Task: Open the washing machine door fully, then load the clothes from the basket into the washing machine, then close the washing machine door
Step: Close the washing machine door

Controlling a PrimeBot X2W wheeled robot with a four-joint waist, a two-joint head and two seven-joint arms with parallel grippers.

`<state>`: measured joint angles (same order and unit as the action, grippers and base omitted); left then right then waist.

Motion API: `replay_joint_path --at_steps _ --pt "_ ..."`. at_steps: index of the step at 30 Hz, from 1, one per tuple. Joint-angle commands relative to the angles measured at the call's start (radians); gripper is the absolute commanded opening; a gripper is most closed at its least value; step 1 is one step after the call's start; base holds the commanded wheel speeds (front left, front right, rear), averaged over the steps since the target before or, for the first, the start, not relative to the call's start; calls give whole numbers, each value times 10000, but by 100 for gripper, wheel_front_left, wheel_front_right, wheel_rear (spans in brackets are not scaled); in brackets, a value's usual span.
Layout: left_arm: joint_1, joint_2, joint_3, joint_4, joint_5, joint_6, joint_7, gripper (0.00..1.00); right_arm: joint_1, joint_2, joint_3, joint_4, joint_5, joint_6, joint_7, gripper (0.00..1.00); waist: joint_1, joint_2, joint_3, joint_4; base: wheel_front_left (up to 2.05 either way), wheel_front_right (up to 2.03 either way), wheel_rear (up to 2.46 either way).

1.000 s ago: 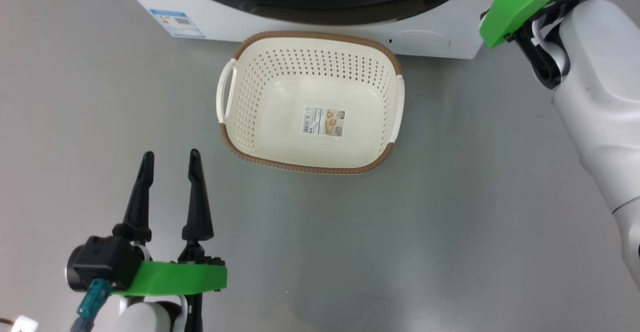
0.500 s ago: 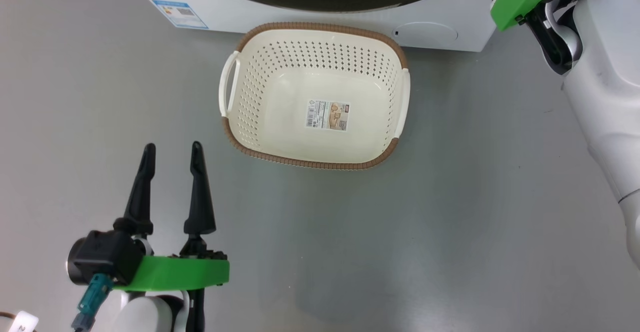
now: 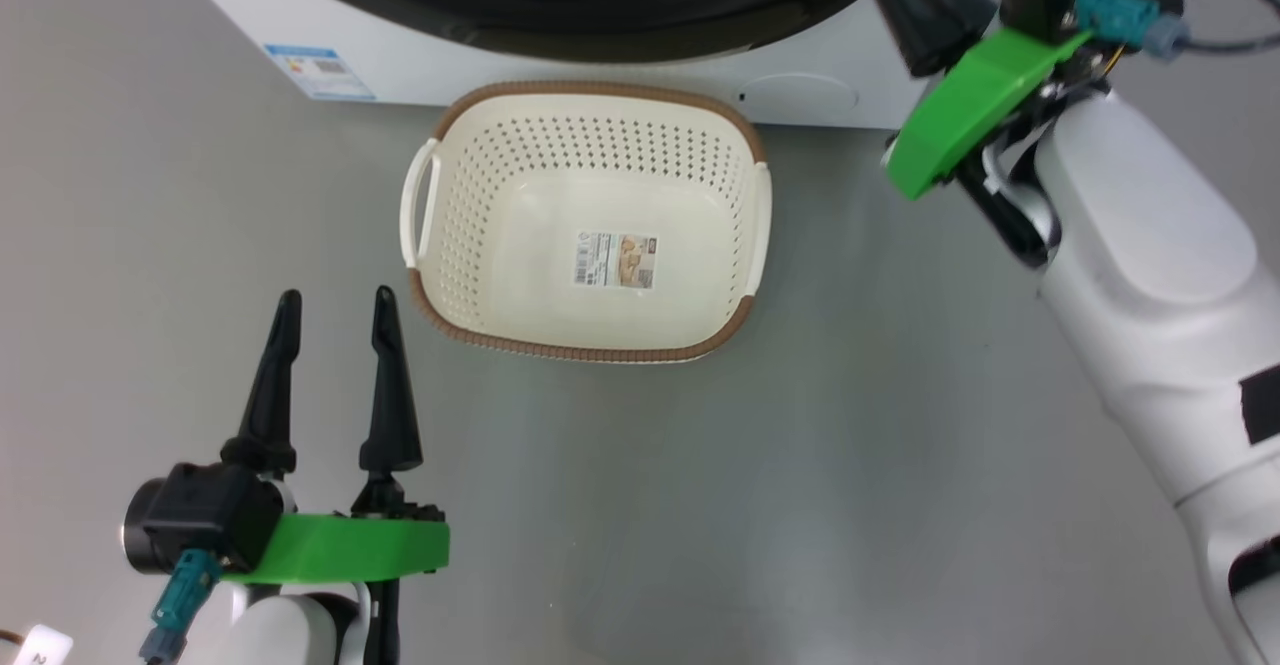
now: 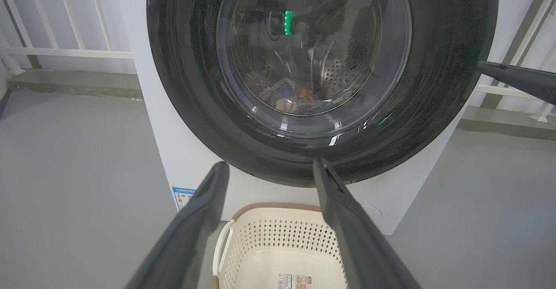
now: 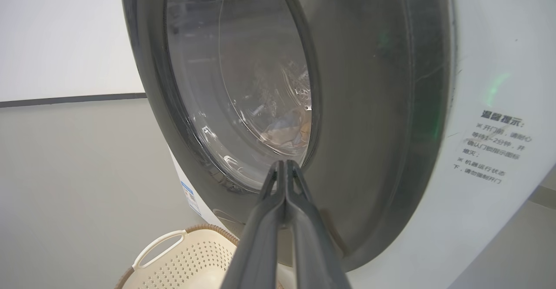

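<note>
The washing machine [image 3: 400,70] stands at the top of the head view, and the washing machine door [image 4: 182,84] lies shut against its front. Through the glass the clothes [image 4: 295,100], light blue with orange-brown print, lie in the drum. The basket [image 3: 520,165] sits on the floor before the machine with nothing in it but its label. My left gripper [image 3: 336,295] is open and empty, to the basket's near left. My right gripper [image 5: 284,163] is shut on nothing, its tips close to the door's black ring [image 5: 369,106]; I cannot tell whether they touch it.
Grey floor [image 3: 800,465] spreads around the basket. A white railing [image 4: 65,54] and a low ledge run behind the machine. A warning label [image 5: 491,145] is stuck on the machine's white front beside the door.
The head camera has shifted, so the basket sits a little lower and further left. My right arm has come further into view before the machine's right side. The left gripper has stayed put.
</note>
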<state>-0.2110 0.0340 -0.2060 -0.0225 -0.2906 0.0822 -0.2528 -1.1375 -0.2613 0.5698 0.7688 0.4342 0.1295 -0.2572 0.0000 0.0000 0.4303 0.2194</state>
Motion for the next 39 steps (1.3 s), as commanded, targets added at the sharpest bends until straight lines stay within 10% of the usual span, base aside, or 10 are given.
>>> replay_joint_path --at_steps 1,11,17,39 --pt "66 162 390 -125 143 -85 -90 100 548 197 49 -560 119 12 -45 0 0 0 -291 -275 0 0 0" --pt "363 162 672 183 370 -346 -90 100 3211 -170 -917 -2968 -48 12 -45 0 0 0 -1107 -991 0 0 0" --pt "552 162 734 350 440 -490 -90 100 4638 -265 -1782 -4013 -400 12 -45 100 0 0 -1554 -1210 0 0 0" --pt "1678 205 1067 1085 601 -912 -90 100 8975 338 -4823 -5704 -1398 12 -45 100 0 0 -3368 -1845 0 0 0"
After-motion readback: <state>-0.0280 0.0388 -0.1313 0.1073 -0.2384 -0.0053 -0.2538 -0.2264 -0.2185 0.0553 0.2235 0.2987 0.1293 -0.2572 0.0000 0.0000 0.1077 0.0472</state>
